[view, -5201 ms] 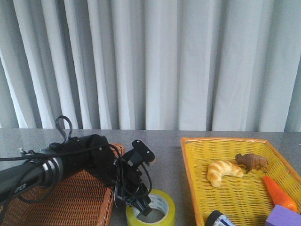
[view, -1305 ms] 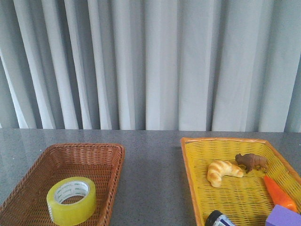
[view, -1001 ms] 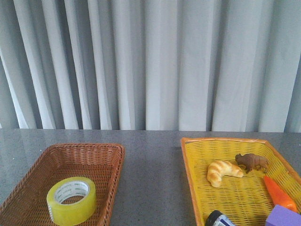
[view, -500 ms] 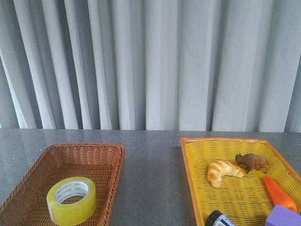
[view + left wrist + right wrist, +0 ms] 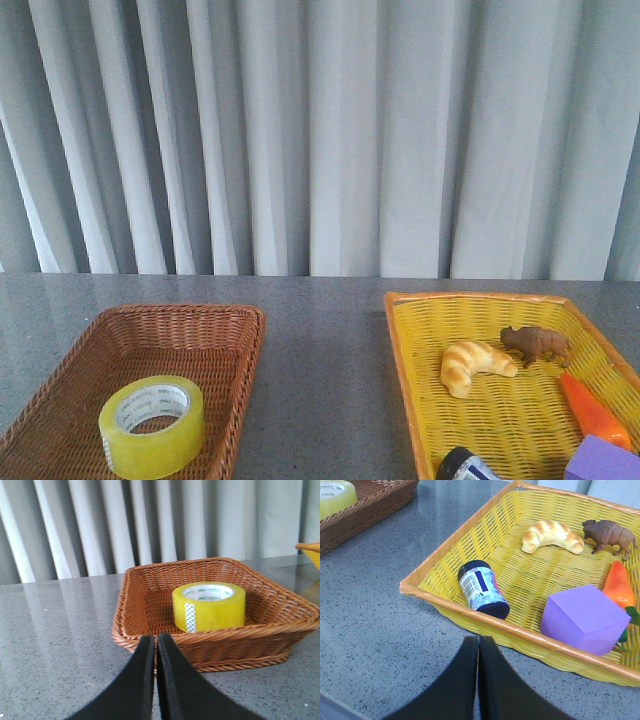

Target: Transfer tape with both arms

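The yellow-green tape [image 5: 152,425] lies flat in the brown wicker basket [image 5: 230,330] at the front left; it also shows in the left wrist view [image 5: 209,606] and at a corner of the right wrist view [image 5: 335,496]. Neither arm shows in the front view. My left gripper [image 5: 155,639] is shut and empty, above the grey table just outside the brown basket [image 5: 150,635], apart from the tape. My right gripper [image 5: 478,640] is shut and empty, above the table in front of the yellow basket [image 5: 440,550].
The yellow basket [image 5: 400,330] on the right holds a croissant [image 5: 476,366], a brown animal figure [image 5: 537,344], an orange carrot [image 5: 593,411], a purple block [image 5: 582,618] and a small dark jar [image 5: 482,589]. Grey curtains hang behind the table.
Five seconds ago the left arm held the tape on the table beside the brown basket. Since then the tape lies in that basket and the arm has left the front view. Nothing on the table moved in the last second.
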`<state>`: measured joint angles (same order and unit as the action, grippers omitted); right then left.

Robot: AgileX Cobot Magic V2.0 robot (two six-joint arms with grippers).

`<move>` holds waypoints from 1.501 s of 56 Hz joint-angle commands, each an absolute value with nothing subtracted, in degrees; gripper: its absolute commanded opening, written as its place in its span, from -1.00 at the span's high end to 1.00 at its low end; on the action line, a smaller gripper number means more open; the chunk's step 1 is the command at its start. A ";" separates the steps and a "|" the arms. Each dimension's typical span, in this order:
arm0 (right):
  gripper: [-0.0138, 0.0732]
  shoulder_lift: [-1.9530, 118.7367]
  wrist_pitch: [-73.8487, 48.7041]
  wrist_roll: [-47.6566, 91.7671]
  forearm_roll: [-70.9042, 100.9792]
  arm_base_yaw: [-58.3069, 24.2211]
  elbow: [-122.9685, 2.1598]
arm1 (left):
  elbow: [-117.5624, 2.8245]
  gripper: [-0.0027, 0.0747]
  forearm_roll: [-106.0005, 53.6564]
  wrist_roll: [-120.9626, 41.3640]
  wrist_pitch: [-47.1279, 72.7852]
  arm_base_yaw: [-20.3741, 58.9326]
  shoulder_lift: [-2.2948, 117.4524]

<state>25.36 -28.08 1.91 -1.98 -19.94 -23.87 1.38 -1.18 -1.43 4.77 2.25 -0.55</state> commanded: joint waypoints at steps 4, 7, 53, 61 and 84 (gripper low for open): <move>0.69 25.57 -24.10 1.90 -2.35 -19.62 -25.53 | 0.86 0.95 -1.40 -1.10 1.14 1.81 -1.55; 0.69 25.57 -24.10 1.90 -2.35 -19.62 -25.53 | 0.86 0.95 -1.40 -1.10 1.14 1.81 -1.55; 0.69 25.58 -24.15 1.90 -2.35 -19.62 -25.53 | 0.86 0.94 -1.82 -0.97 1.14 1.81 -1.55; 0.69 25.58 -24.15 1.90 -2.35 -19.62 -25.53 | 0.86 0.94 -1.82 -0.97 1.14 1.81 -1.55; 0.69 24.79 -17.59 2.34 -1.79 -19.57 -19.21 | 0.86 0.94 -1.82 -0.97 1.14 1.81 -1.55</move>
